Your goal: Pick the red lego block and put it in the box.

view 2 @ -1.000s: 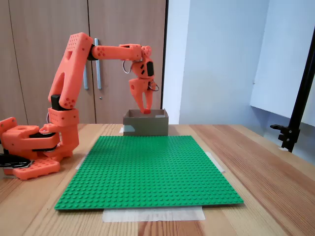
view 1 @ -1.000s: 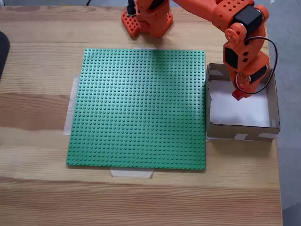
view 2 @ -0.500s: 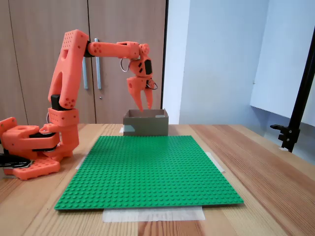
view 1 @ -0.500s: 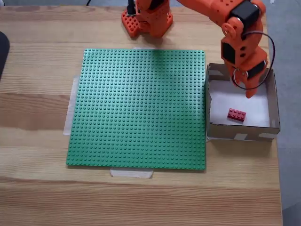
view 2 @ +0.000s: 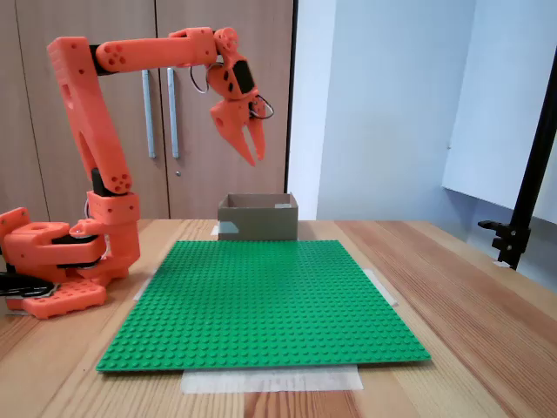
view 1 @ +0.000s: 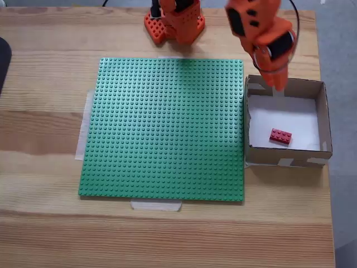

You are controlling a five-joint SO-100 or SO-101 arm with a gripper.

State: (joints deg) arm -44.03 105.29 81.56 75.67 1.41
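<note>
The red lego block (view 1: 280, 135) lies flat on the white floor of the box (view 1: 324, 120), toward its front half. My orange gripper (view 1: 277, 85) hangs high over the box's back wall and holds nothing. From the side, in the other fixed view, the gripper (view 2: 256, 158) is well above the box (view 2: 258, 219), its fingers pointing down and a little apart, open. The box's walls hide the block in that side view.
A large green studded baseplate (view 1: 167, 128) is taped to the wooden table, directly left of the box. The arm's base (view 1: 174, 22) stands at the table's back edge. A black stand (view 2: 522, 200) is at the right of the side view.
The gripper let go of the red block, which dropped onto the box floor. The arm has since lifted up and back, away from the box.
</note>
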